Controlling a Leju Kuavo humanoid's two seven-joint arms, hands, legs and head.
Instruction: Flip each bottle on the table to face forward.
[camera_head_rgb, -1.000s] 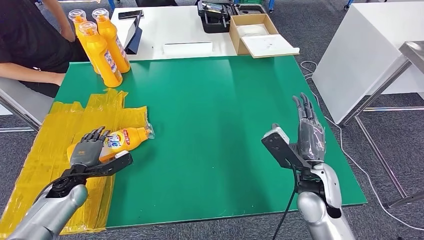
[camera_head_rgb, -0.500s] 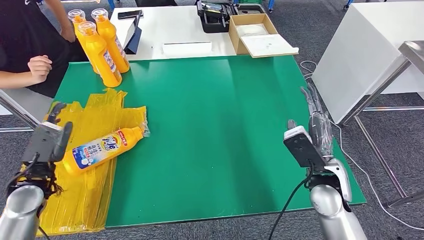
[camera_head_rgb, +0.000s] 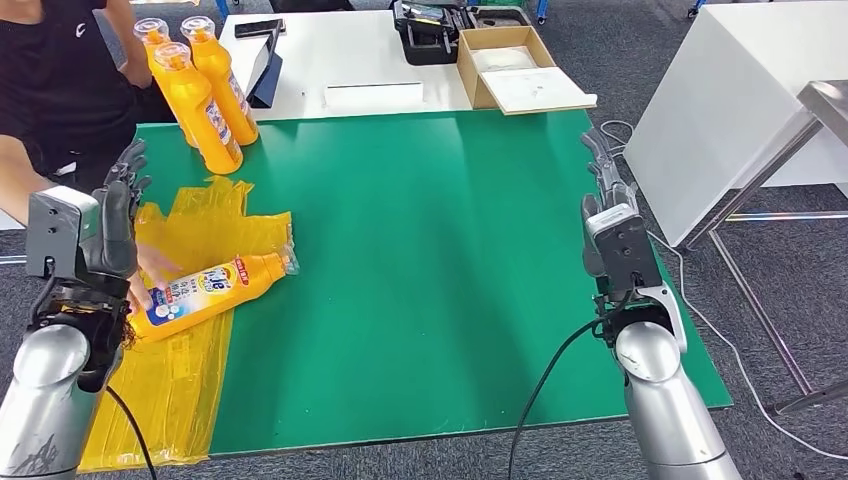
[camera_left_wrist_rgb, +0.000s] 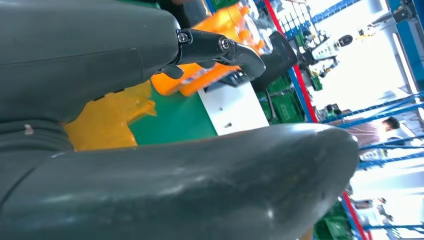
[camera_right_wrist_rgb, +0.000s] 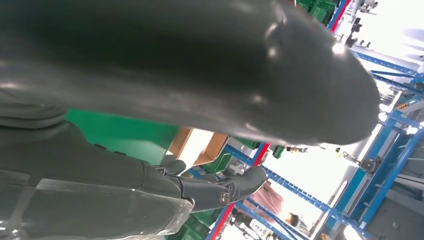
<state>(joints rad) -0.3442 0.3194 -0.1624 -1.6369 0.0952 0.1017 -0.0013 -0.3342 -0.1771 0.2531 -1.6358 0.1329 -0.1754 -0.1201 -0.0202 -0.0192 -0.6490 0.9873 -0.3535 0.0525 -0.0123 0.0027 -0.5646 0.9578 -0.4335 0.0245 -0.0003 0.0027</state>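
Observation:
An orange bottle (camera_head_rgb: 205, 290) lies on its side on yellow plastic sheeting (camera_head_rgb: 190, 370) at the left of the green table (camera_head_rgb: 440, 260), label up and cap toward the table's middle. A person's hand (camera_head_rgb: 150, 268) touches its base end. My left hand (camera_head_rgb: 112, 215) is raised beside the table's left edge, left of the bottle, fingers apart and holding nothing. My right hand (camera_head_rgb: 606, 180) is lifted over the table's right edge, fingers straight and empty. Three more orange bottles (camera_head_rgb: 200, 90) stand upright at the far left corner and appear in the left wrist view as orange bottles (camera_left_wrist_rgb: 220, 30).
The person in black (camera_head_rgb: 50, 70) is at the far left corner. Behind the green table, a white table (camera_head_rgb: 350, 60) carries a cardboard box (camera_head_rgb: 510, 65), a black case (camera_head_rgb: 430, 35) and a phone. A white cabinet (camera_head_rgb: 730, 110) and cables lie to the right.
My left hand has let go of the lying bottle and lifted away to the left. My right hand has risen toward the far right edge. A person's hand has reached the bottle's base.

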